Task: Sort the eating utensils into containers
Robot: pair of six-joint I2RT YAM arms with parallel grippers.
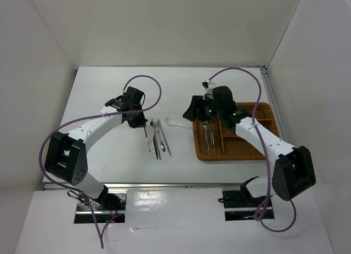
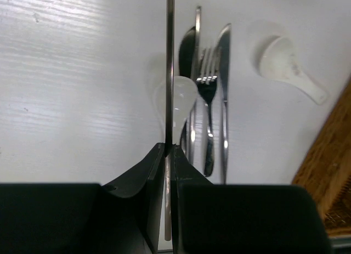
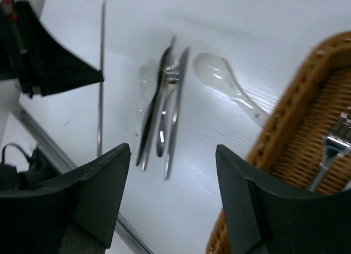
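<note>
Bright, even overhead light washes the white table (image 1: 109,95), with shadows under the arms soft and faint. Left wrist view: glints sparkle on the fork (image 2: 207,78), the metal stick (image 2: 170,67) looks crisp, the left gripper's fingers (image 2: 137,177) are a dark blur. Right wrist view runs softer, the right gripper's fingers (image 3: 98,182) out of focus.

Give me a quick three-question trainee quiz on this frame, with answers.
1. True or false: the left fingers are shut on a slim metal stick.
2. The right fingers are: A) open, B) shut on a fork, C) shut on a spoon.
3. Fill in: the white soup spoon nearest the wicker tray lies on the ___.
Key: 1 true; 2 A; 3 table.
</note>
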